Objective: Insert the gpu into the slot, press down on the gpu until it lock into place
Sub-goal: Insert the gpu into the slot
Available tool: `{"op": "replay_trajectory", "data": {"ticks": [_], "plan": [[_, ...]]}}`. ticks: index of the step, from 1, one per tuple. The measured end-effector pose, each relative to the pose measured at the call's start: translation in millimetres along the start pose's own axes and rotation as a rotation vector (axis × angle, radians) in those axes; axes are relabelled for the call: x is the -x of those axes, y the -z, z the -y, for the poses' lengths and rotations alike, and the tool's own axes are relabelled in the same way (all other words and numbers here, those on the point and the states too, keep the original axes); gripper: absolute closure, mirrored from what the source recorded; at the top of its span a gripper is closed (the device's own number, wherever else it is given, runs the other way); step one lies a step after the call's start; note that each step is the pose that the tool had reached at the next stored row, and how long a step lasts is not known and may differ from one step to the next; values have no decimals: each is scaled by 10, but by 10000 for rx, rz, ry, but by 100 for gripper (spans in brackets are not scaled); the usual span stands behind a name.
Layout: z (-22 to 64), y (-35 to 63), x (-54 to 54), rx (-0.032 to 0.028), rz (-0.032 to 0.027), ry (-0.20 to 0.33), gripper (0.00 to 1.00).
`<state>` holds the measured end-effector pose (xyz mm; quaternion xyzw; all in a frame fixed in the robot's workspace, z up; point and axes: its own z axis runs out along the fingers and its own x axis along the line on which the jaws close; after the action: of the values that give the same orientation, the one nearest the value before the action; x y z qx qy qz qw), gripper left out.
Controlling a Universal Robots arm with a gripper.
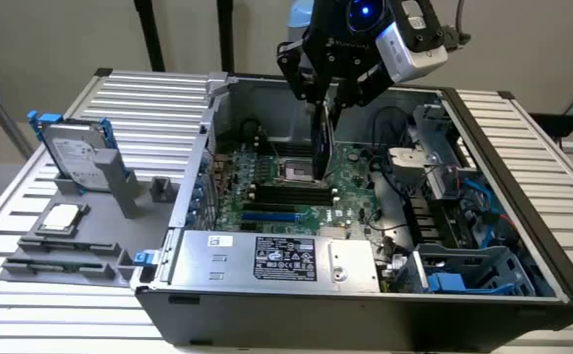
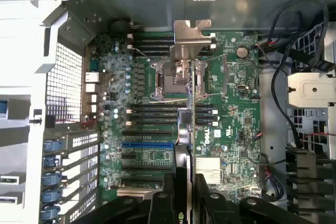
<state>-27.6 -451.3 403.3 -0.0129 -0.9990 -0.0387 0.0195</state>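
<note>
Gpu (image 1: 321, 144) hangs edge-down in the air inside the open case (image 1: 522, 243), over the motherboard (image 1: 350, 199) around the processor socket (image 1: 301, 172). In the wrist view we see its thin edge (image 2: 192, 119) and its metal bracket at the far end. The gripper (image 1: 327, 99) is clenched on the card's top edge, one finger on each face, with the fingers (image 2: 212, 203) visible on both sides. The blue slot (image 1: 269, 218) sits bare, nearer the camera and towards the exterior view's left of the card, just past the black memory slots (image 1: 286, 195); in the wrist view the slot (image 2: 148, 145) lies apart from the card's edge. We judge the pickup done and the card not lined up with the slot, so seating and pressing until it locks are both left. The grey power-supply box (image 1: 276, 258) is at the near side, and the hard drive (image 1: 74, 151) is outside the case on the exterior view's left.
</note>
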Motion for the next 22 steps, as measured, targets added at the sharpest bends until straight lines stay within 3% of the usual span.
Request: {"op": "replay_trajectory", "data": {"ticks": [10,12,22], "plan": [[0,1,-1,-2,0,2,74],[-2,0,-4,-12,32,82,74],[-1,-8,-5,-79,-104,1879,74]]}}
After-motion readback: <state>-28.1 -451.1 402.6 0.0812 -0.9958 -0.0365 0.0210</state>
